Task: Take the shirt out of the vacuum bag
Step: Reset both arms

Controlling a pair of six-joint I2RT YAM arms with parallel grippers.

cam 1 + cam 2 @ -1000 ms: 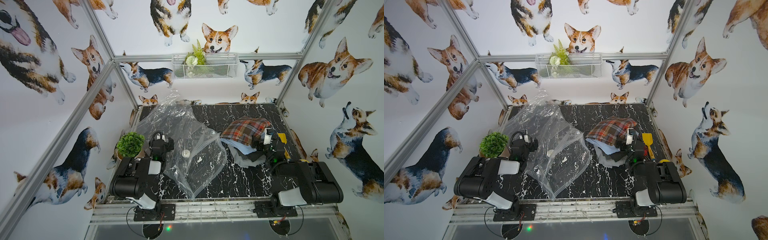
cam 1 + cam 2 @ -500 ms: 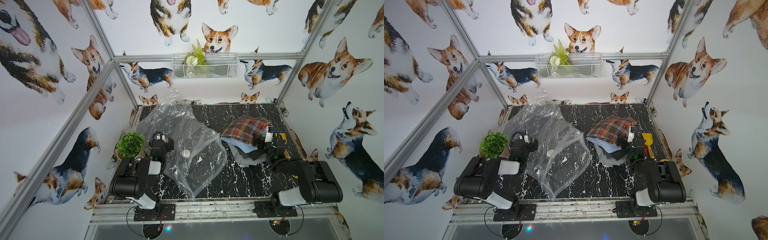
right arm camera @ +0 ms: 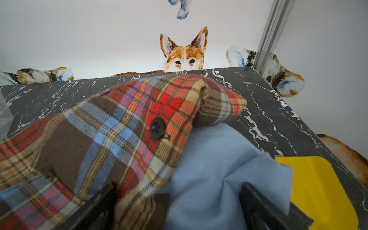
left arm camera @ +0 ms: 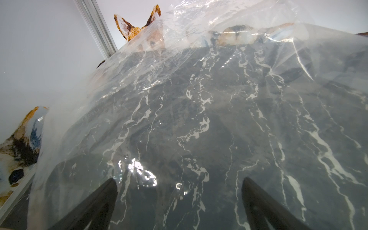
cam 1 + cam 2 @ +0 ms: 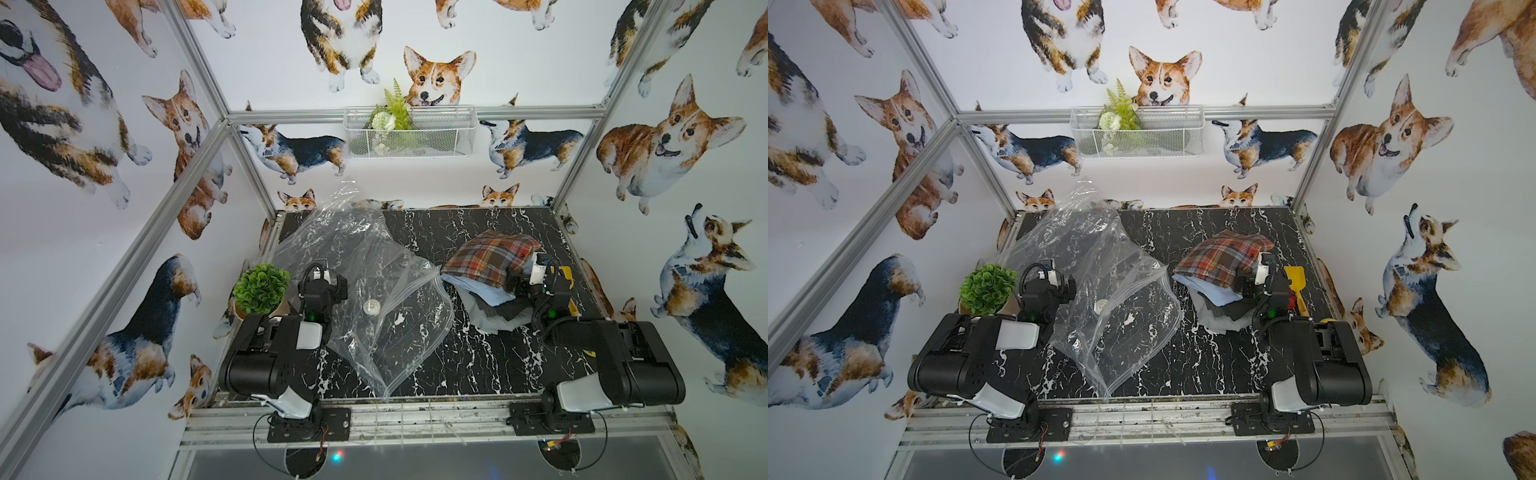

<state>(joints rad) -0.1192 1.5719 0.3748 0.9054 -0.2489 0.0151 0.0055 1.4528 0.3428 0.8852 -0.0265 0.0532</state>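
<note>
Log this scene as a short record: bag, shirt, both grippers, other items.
vacuum bag: crumpled on the left half of the table, valve showing, nothing visible inside
plaid shirt: outside the bag, on top of a clothes pile at right
left gripper: open, at the bag's plastic
right gripper: open, jaws astride the shirt and a light blue cloth
other: potted plant at the left edge; yellow scraper beside the pile

Bright, even light; white glare on the vacuum bag (image 4: 139, 171); top views bend at the edges.
</note>
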